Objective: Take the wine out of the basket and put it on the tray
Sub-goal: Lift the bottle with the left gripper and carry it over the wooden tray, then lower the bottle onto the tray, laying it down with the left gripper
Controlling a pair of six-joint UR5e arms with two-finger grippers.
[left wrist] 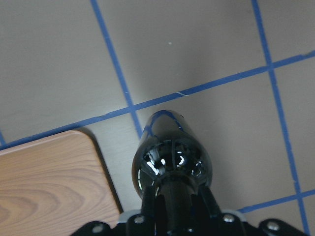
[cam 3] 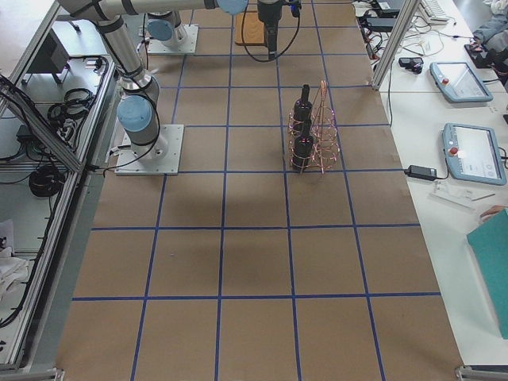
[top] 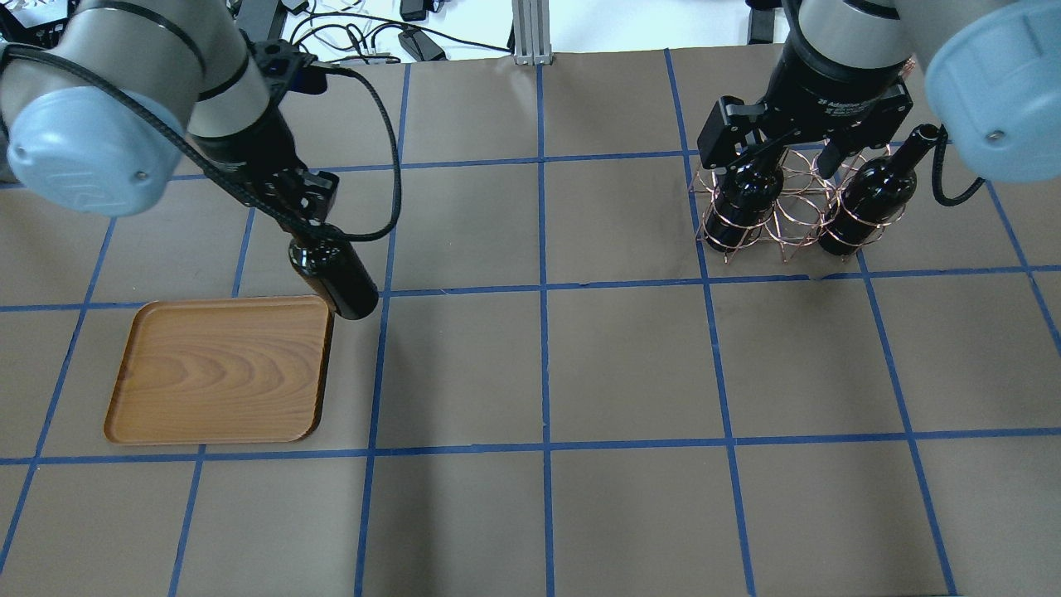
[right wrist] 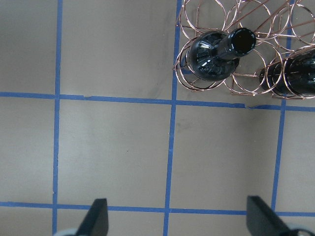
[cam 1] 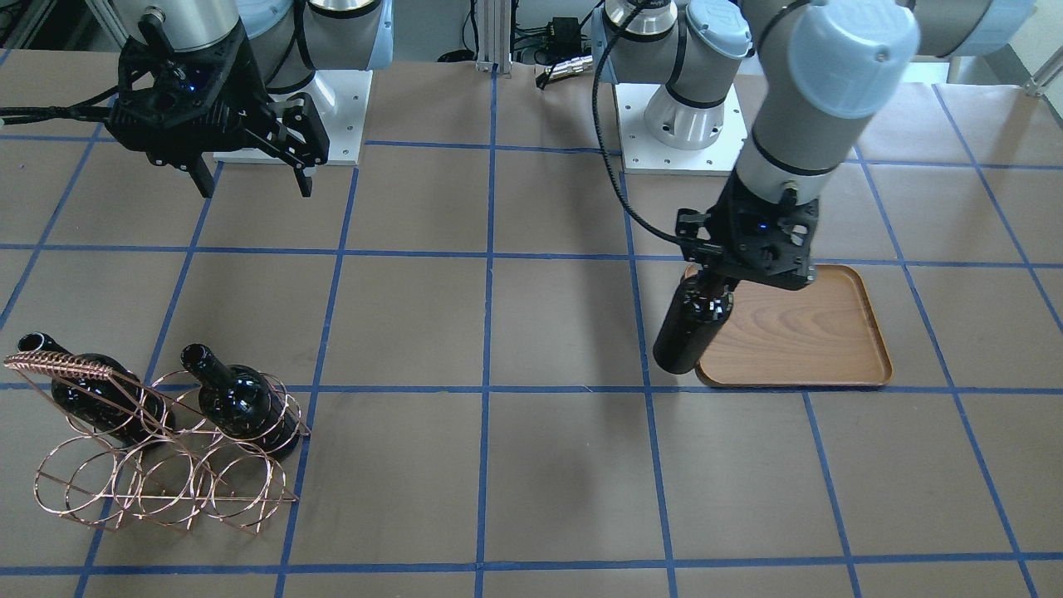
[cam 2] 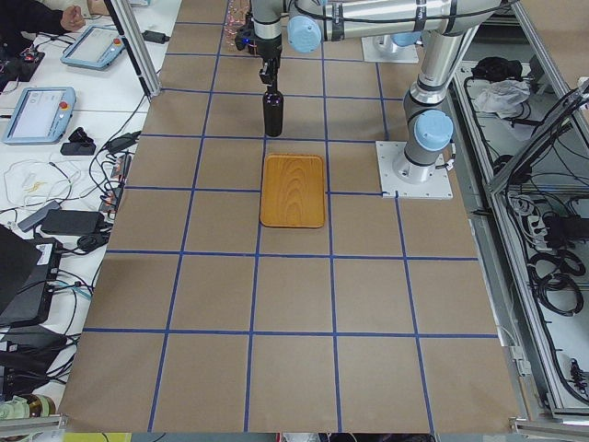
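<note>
Nothing is reading legibly. Right gripper (top: 777, 157) housing is carrying a line of small white print, overhead view, too fine to make out. Teach pendant (cam 3: 472, 152), right exterior view, is showing a pale screen, contents too small to read.

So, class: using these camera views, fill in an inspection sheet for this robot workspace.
Surface: brown-papered table with blue tape grid.
Job's things: wine upright beside the tray, by its corner, not on it; tray bare; basket holds two more bottles.
Clutter: nothing seen.
Grippers: left gripper, fingers shut on wine's neck; right gripper open, holding nothing.
Cables: black cable loops off left wrist; loose leads beyond the table's far edge.
Surroundings: operator desk with control tablets.
</note>
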